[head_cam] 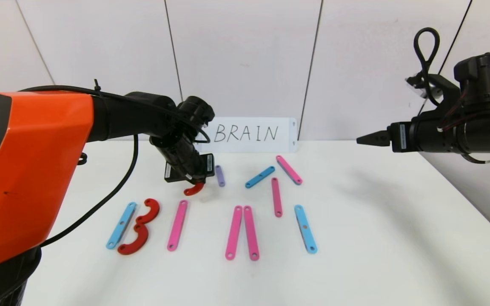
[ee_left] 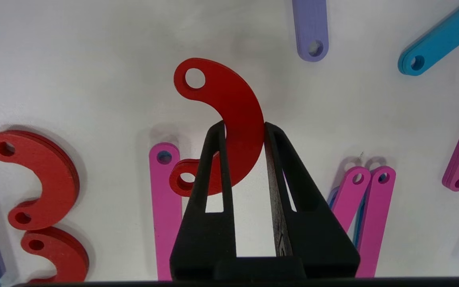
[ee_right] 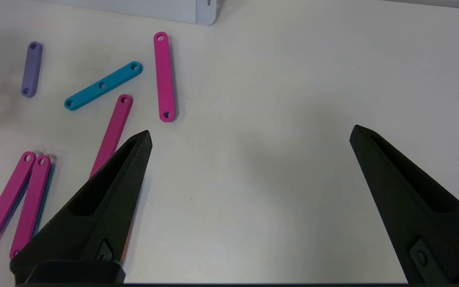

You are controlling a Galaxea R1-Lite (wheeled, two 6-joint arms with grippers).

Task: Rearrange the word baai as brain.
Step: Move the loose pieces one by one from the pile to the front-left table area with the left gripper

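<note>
A: Left gripper (ee_left: 244, 129)? We see it clamped tight on a red curve (ee_left: 229, 119), lifted off the table (head_cam: 377, 238), above the gap between the purple strip (head_cam: 220, 175) and a pink strip (head_cam: 177, 225).

B: Agreed. Rest of the word (head_cam: 245, 225) lies flat below the BRAIN card (head_cam: 251, 134). Right gripper (ee_right: 249, 137) hangs spread wide at the right side, holding nothing.

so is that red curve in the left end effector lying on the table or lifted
Lifted. The left end effector is shut on the red curve, which hangs above the pink strip on the table.
</note>
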